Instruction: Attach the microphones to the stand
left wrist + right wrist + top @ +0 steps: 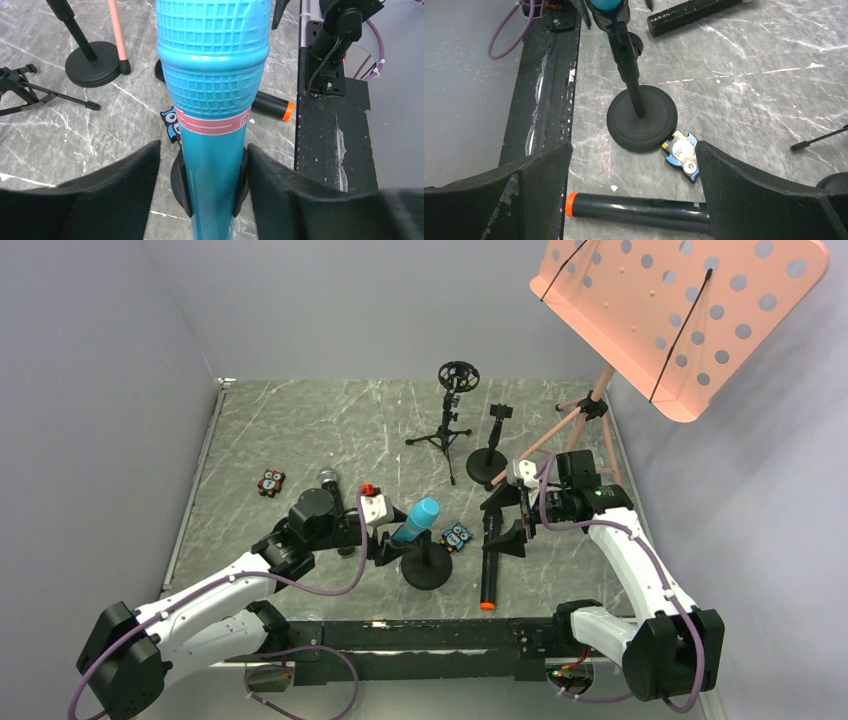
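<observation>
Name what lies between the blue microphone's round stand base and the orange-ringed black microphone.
A small blue owl figure, lying at the stand base rim and apart from the black microphone; the right wrist view shows it.

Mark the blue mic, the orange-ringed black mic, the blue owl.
blue mic (pixel 212 122), left wrist view, pink band.
orange-ringed black mic (pixel 639 210), right wrist view, mid-barrel.
blue owl (pixel 457 536), top view, body.

L arm (pixel 200 605) & R arm (pixel 640 565): white links, black joints, purple cables (pixel 495 36); black wedge-shaped pincer fingers (pixel 115 195); white wrist cam boxes (pixel 375 508).
</observation>
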Motion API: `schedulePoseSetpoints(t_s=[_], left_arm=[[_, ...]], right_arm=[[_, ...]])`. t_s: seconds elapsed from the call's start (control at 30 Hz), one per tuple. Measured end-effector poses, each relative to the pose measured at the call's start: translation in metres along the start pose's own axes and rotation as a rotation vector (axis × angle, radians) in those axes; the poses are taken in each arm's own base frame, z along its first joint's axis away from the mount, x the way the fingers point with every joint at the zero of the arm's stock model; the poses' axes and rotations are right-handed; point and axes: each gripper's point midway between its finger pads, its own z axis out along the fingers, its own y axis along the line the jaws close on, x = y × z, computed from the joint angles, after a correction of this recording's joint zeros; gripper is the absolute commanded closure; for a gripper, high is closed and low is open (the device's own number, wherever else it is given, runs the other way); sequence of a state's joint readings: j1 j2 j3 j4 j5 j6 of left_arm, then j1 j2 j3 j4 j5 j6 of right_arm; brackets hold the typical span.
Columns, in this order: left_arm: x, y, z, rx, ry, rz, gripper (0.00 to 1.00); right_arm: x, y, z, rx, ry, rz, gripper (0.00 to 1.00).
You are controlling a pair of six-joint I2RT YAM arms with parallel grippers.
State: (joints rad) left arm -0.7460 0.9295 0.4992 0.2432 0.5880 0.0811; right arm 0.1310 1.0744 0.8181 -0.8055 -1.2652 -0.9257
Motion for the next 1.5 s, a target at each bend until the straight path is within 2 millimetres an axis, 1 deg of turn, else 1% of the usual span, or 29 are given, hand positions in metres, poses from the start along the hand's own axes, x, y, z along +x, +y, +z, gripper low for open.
schedulePoseSetpoints(t_s=[0.03,0.07,0.17,0.3,0.33,0.43,0.57,0.63,0.77,0.8,0.9,0.97,1.07,1.2,1.33,1.43,1.5], left_arm=[[0.0,0.0,0.0,0.002,0.001,0.0,0.56],[0.0,-0.001,0.0,0.006,0.002,0.001,0.64],[0.001,-0.004,0.0,0.023,0.006,0.002,0.76],[0.001,-0.005,-0.001,0.027,0.016,-0.003,0.86],[0.001,-0.004,-0.001,0.025,0.02,-0.007,0.9],[0.0,0.001,-0.003,0.004,0.028,-0.036,0.95],[-0.01,0.021,-0.01,-0.067,0.023,-0.117,0.96],[-0.02,0.036,-0.014,-0.111,0.009,-0.14,0.96],[-0.047,0.064,-0.021,-0.195,-0.016,-0.149,0.96],[-0.053,0.074,-0.024,-0.223,-0.023,-0.148,0.96],[-0.067,0.096,-0.031,-0.283,-0.033,-0.147,0.96],[-0.072,0.113,-0.035,-0.32,-0.036,-0.15,0.96],[-0.073,0.142,-0.04,-0.385,-0.029,-0.17,0.96],[-0.069,0.19,-0.054,-0.495,-0.02,-0.2,0.96],[-0.07,0.24,-0.077,-0.633,-0.021,-0.211,0.96],[-0.074,0.276,-0.098,-0.743,-0.042,-0.198,0.96],[-0.073,0.301,-0.115,-0.823,-0.05,-0.184,0.96]], right_arm=[[-0.001,0.0,0.0,0.002,-0.001,-0.003,0.0],[-0.001,0.0,-0.001,0.004,-0.002,-0.004,0.0],[-0.001,0.0,-0.002,0.007,-0.003,-0.006,0.0],[-0.001,0.0,-0.002,0.01,-0.003,-0.006,0.0],[-0.001,0.0,-0.002,0.011,-0.003,-0.006,0.0],[-0.001,-0.001,-0.003,0.014,-0.004,-0.006,0.0],[-0.003,0.0,-0.004,0.017,-0.008,-0.013,0.0],[-0.003,0.0,-0.004,0.017,-0.011,-0.016,0.0],[-0.006,0.002,-0.005,0.015,-0.019,-0.023,0.0],[-0.006,0.002,-0.005,0.014,-0.021,-0.025,0.0],[-0.007,0.002,-0.005,0.013,-0.023,-0.029,0.0],[-0.007,0.003,-0.005,0.011,-0.024,-0.029,0.0],[-0.007,0.004,-0.005,0.01,-0.023,-0.028,0.0],[-0.006,0.004,-0.005,0.009,-0.022,-0.029,0.0],[-0.006,0.005,-0.005,0.009,-0.022,-0.031,0.0],[-0.006,0.005,-0.005,0.007,-0.021,-0.031,0.0],[-0.006,0.006,-0.005,0.006,-0.021,-0.031,0.0]])
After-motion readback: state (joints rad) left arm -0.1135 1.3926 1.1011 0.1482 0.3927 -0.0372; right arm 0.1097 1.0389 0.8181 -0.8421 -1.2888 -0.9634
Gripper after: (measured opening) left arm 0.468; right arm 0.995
